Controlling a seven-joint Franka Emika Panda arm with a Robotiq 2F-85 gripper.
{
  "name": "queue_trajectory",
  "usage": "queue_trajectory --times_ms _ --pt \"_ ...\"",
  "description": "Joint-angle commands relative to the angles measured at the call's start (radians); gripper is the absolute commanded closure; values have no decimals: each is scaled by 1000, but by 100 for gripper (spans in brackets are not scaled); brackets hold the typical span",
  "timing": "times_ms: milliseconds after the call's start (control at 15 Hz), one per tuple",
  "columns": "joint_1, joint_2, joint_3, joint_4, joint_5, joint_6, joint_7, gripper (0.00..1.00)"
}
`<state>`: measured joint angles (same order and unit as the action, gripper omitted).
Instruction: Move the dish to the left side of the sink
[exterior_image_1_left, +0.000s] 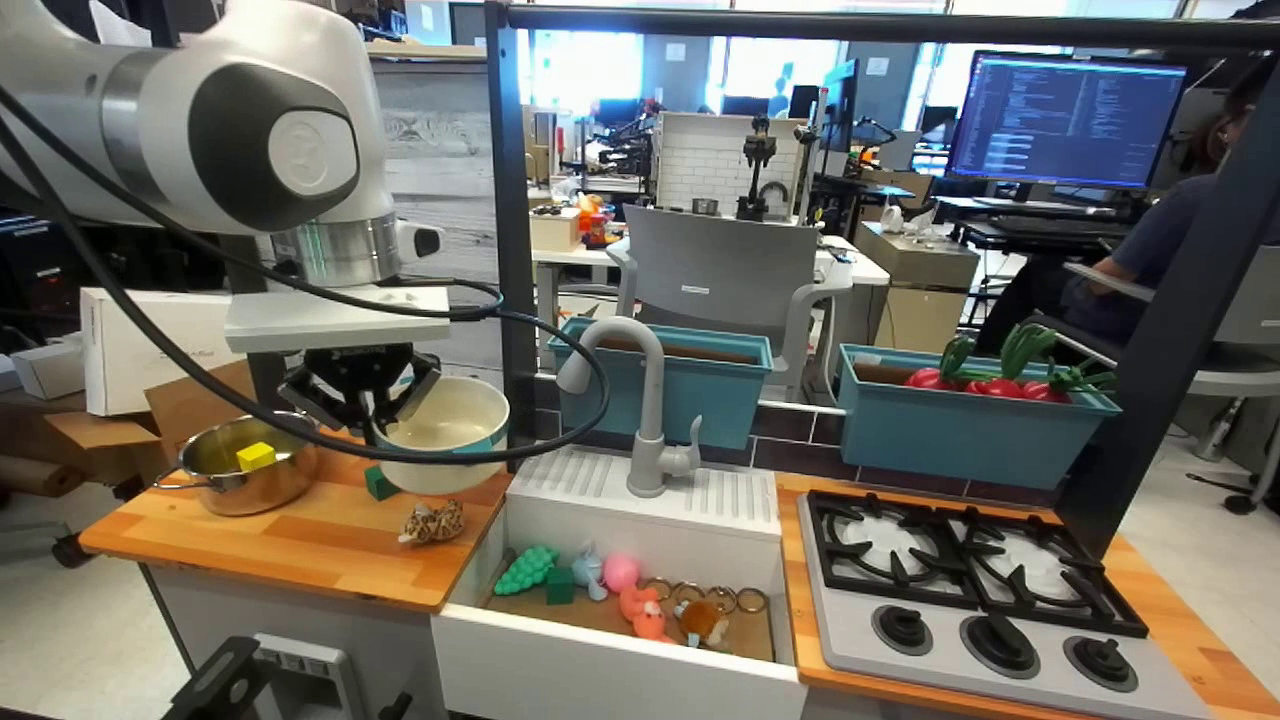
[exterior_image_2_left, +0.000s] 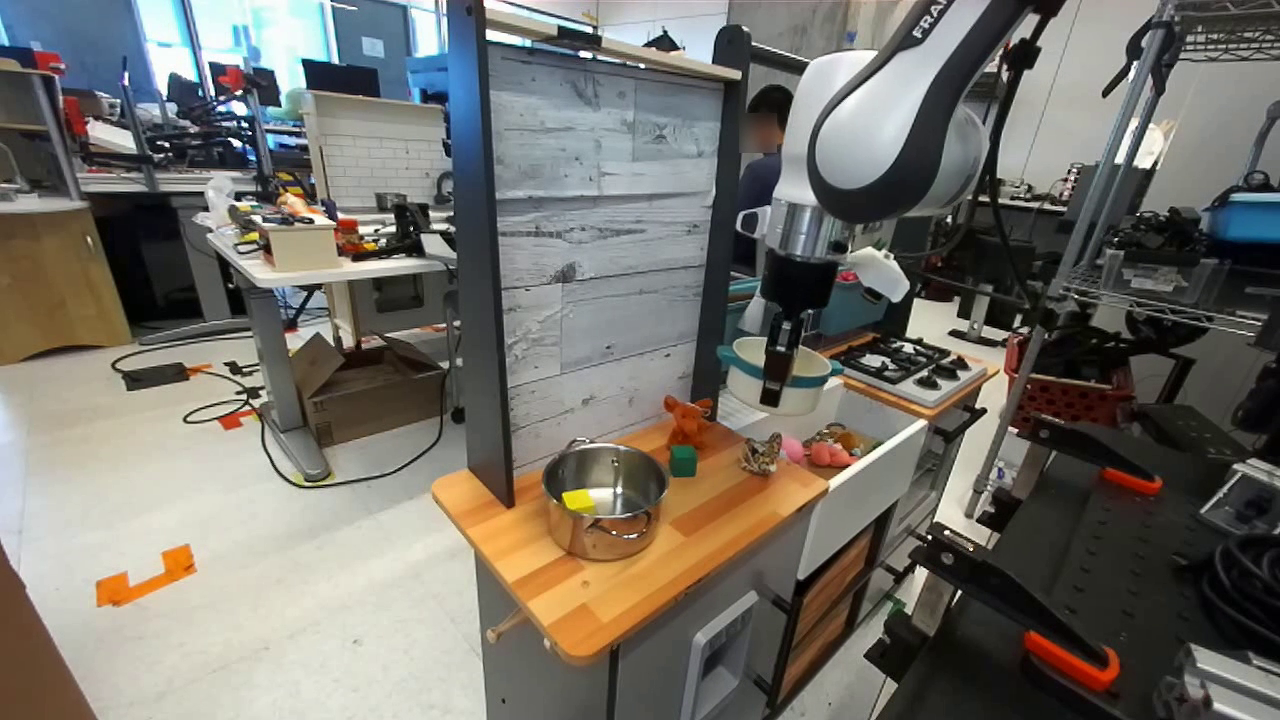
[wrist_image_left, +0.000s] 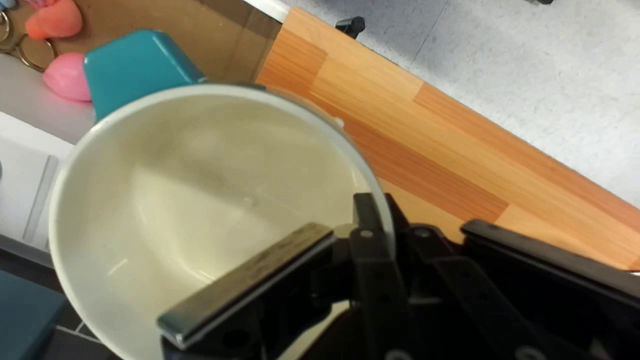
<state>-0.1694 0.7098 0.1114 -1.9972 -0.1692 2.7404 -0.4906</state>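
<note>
While the claw (wrist_image_left: 380, 202) is clamping the rim of the dish (exterior_image_1_left: 450, 428), the dish is hanging above the table (exterior_image_1_left: 300, 550), near the sink (exterior_image_1_left: 610, 680). Good placing is probably calling for a slow, level descent clear of the patterned toy (exterior_image_1_left: 433, 522) and green block (exterior_image_1_left: 380, 484), releasing only once the base is resting flat.

– Bright back there?
– Glares white at the windows (exterior_image_1_left: 585, 75), either side of grey wall (exterior_image_1_left: 682, 85).
– And underfoot?
– Opens onto pale, speckled floor (exterior_image_2_left: 330, 600), marked with orange tape (exterior_image_2_left: 180, 562).
– Furnished with what?
– With a grey chair (exterior_image_1_left: 715, 265), a white table (exterior_image_2_left: 375, 265), a wooden cabinet (exterior_image_2_left: 55, 280), and, at the opposite edge of an exterior view, metal wire shelving (exterior_image_2_left: 1165, 307).
– And closer?
– Backed by a panel (exterior_image_2_left: 600, 230) of whitewashed planks.
</note>
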Motion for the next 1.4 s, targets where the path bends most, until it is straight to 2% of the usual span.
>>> queue_trajectory --times_ms 0,333,800,933,1200,1333 --pt "43 4 -34 -6 -61 -3 -6 99" --pt "93 -16 -50 -79 -149 31 -11 99" --pt "136 -92 -36 -228 -231 124 -17 99" --pt "124 -102 -21 -237 -223 112 -34 99" --pt "43 -73 33 -196 -173 21 -126 99" --pt "27 -59 31 -173 -161 -22 -153 99"
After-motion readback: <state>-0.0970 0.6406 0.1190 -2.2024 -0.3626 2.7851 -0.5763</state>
